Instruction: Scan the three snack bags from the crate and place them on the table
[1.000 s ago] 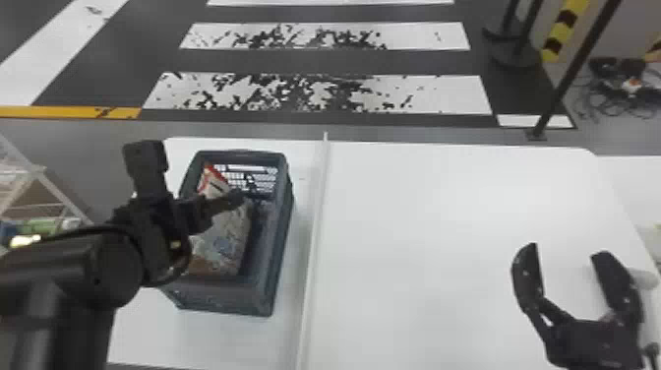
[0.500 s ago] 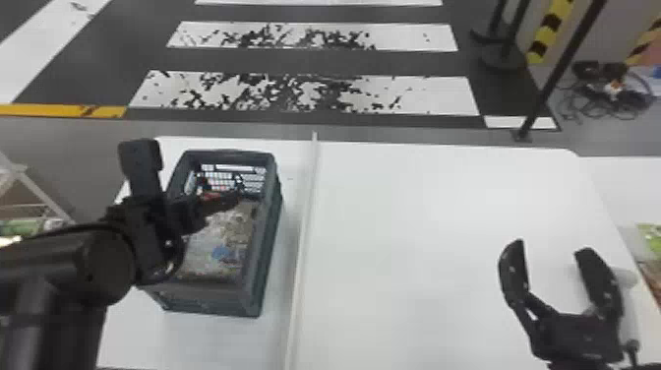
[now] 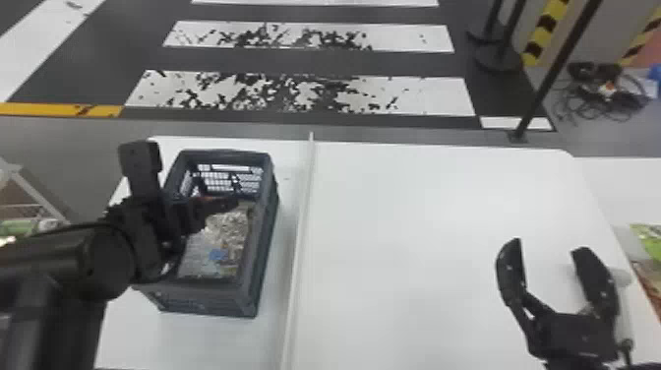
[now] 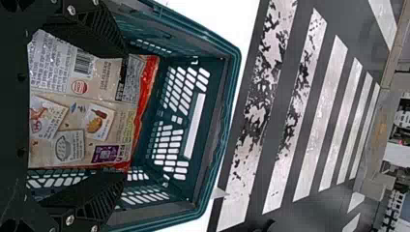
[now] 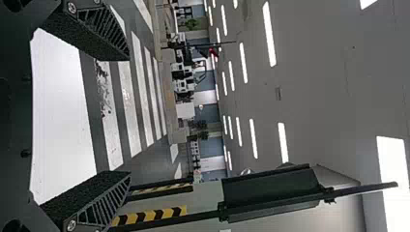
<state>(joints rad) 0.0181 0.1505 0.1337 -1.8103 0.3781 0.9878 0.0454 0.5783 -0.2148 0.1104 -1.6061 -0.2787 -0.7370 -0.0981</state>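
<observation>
"What takes up the most room?"

"The floor [image 3: 403, 61], with white crossing stripes on the far side. Then the white desk [image 3: 418, 221], with a pale raised strip [image 3: 301, 231] running from near to far, left of its middle."

"And on the desk?"

"A dark crate [image 3: 268, 246], left of the strip. Its far wall is full of slots."

"Where's the task's thing?"

"Inside the crate: a snack bag [image 4: 92, 106], beige with a red edge, printed with text and small food pictures. That red edge is toward the crate's far wall. I can't tell how many bags are in there."

"Anything else of that sort?"

"A green and reddish-brown package [image 3: 650, 243], cut off by the head view's right edge, just past the right side of the desk."

"And the claws?"

"The left claw [image 3: 231, 202] is at the crate's opening, fingers spread, with part of the bag showing between them. It isn't clamped on it; whether a finger brushes the bag, I can't tell."

"The other one?"

"The right claw [image 3: 548, 246] is at the near right, above the desk and well apart from the crate. Its fingers are wide open, with nothing between them."
</observation>
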